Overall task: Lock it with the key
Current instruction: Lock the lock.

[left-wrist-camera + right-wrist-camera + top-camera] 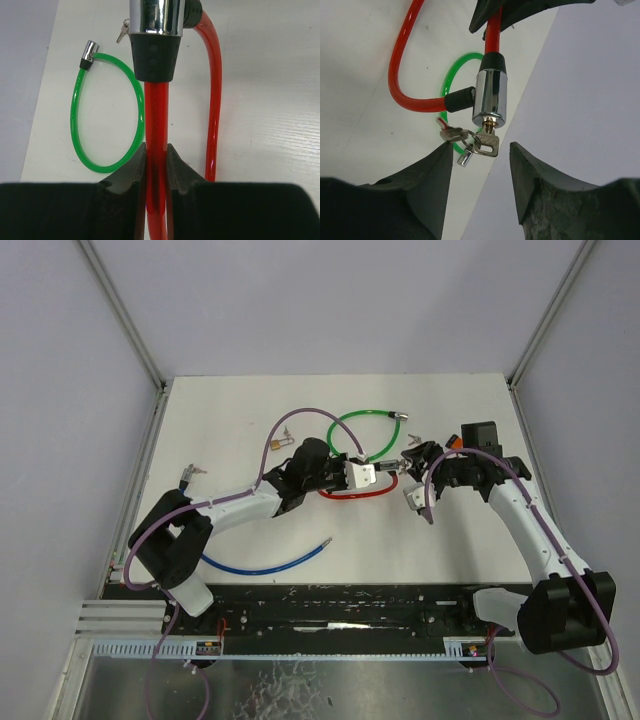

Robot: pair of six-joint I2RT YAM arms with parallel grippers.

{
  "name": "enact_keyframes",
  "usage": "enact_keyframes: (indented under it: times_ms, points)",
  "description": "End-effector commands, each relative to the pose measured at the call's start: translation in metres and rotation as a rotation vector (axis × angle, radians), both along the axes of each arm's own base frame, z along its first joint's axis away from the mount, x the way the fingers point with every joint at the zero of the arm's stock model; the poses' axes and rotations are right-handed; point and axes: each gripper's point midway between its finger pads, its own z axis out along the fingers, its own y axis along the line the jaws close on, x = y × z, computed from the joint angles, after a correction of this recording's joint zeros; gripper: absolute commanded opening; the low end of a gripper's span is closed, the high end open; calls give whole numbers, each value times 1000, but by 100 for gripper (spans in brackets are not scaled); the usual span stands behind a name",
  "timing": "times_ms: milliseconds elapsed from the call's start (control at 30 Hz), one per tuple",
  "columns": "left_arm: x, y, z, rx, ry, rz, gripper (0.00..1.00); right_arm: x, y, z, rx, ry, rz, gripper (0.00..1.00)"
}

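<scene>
A red cable lock is looped, its end plugged into a chrome cylinder. My left gripper is shut on the red cable just below the cylinder and holds it up off the table. A silver key sits in the cylinder's keyhole, with a ring and a second key hanging from it. My right gripper is open. Its fingers stand either side of the key, with a gap on both sides. In the top view it faces the left gripper.
A green cable lock lies on the white table behind the red one, also in the left wrist view. A blue cable lies front left. A brass padlock lies at back left, and an orange and black thing at back right.
</scene>
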Motion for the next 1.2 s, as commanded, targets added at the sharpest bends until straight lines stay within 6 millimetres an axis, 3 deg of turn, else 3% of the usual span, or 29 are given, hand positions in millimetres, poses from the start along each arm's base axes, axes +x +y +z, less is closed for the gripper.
enact_keyframes:
  times_ms: [0, 200, 300, 400, 533, 733, 1000, 1167]
  points:
    - [-12, 2, -16, 38, 74, -17, 0, -3, -5, 19, -47, -87, 33, 57]
    - [-13, 2, -15, 35, 74, -20, 0, -7, -26, 33, -11, 20, -91, 63]
    - [-13, 2, -16, 35, 75, -21, 0, -6, -34, 53, 127, 142, -193, 61]
    - [-13, 1, -15, 33, 74, -25, 0, -8, -28, 72, 327, 393, -297, 58]
    - [-14, 1, -15, 33, 76, -27, 0, -7, -14, 84, 537, 781, -424, 53]
    - [-14, 0, -15, 31, 76, -30, 0, -8, 3, 71, 672, 1170, -473, 46]
    - [-14, 0, -15, 31, 77, -32, 0, 5, 1, 47, 679, 1244, -563, 39]
    - [-15, 0, -14, 30, 76, -33, 0, -3, 5, 29, 623, 1286, -563, 36]
